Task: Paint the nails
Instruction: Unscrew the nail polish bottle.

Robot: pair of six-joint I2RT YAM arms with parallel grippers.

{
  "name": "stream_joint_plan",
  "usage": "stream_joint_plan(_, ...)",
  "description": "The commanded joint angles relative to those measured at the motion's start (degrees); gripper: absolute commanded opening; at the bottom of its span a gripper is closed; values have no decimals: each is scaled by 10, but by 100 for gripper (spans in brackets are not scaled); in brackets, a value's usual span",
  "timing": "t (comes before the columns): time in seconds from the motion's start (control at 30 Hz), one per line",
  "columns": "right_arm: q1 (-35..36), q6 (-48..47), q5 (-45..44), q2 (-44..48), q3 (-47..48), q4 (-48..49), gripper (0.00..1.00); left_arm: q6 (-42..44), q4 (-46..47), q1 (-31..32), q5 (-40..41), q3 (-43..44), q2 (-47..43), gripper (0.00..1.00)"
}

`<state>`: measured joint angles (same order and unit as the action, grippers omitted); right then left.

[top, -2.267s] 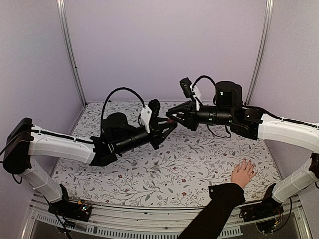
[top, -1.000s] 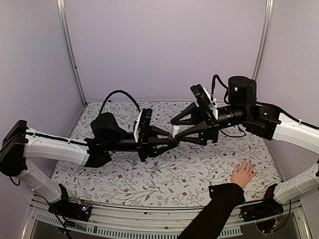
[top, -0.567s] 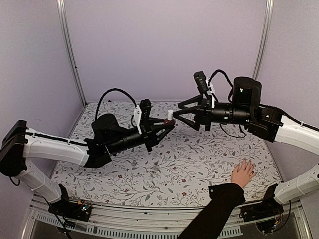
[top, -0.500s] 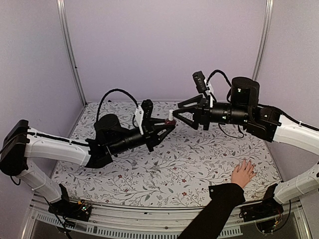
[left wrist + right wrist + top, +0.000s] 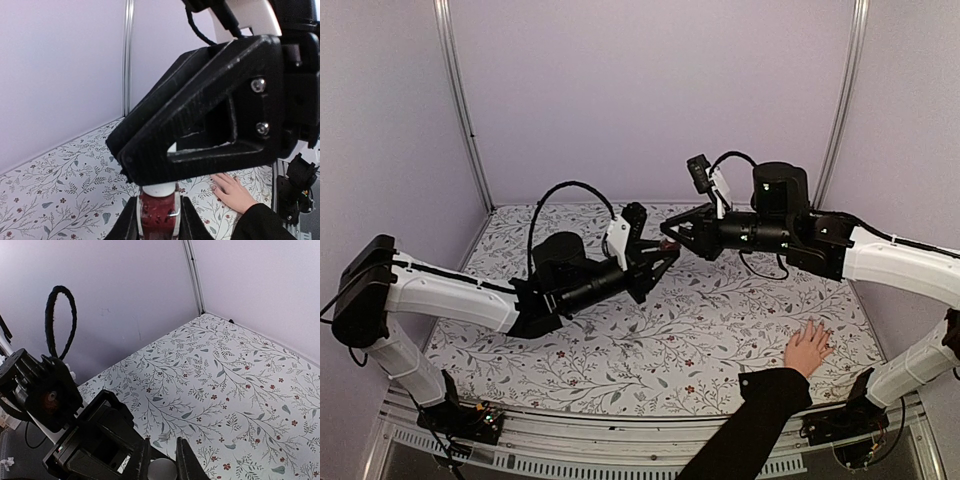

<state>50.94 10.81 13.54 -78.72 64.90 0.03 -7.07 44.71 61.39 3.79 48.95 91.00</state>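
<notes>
Left wrist: left gripper point(image 5: 158, 225) clamps dark-red bottle point(image 5: 157, 214), right gripper point(image 5: 161, 462) clamps white cap point(image 5: 159, 189); skewed twisting could wrench the bottle loose.

The table point(image 5: 740, 320) is covered in a white surface printed with grey sprigs and small red flowers. It is enclosed on three sides by plain lilac walls point(image 5: 650, 90). Metal posts point(image 5: 460, 100) are set at its far corners, and everything is evenly lit.

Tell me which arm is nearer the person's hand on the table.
Right. The right arm has its lower link just beside the hand; the left arm stretches out on the opposite side, well away.
</notes>
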Motion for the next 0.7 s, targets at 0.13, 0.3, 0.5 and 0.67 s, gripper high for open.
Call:
stream_joint_plan(0.13, 0, -11, 51, -6, 15, 27, 0, 17, 3, 4, 15, 9, -3, 0)
stream_joint_plan(0.3, 0, -34, 82, 5, 6, 31, 0, 6, 36, -11, -65, -9, -21, 0)
stream_joint_plan(0.5, 0, -99, 156, 18, 11, 17, 0, -5, 84, -31, -223, -31, -37, 0)
stream_joint_plan(0.67, 0, -161, 226, 22, 24, -18, 0, -5, 93, -36, -353, -25, -38, 0)
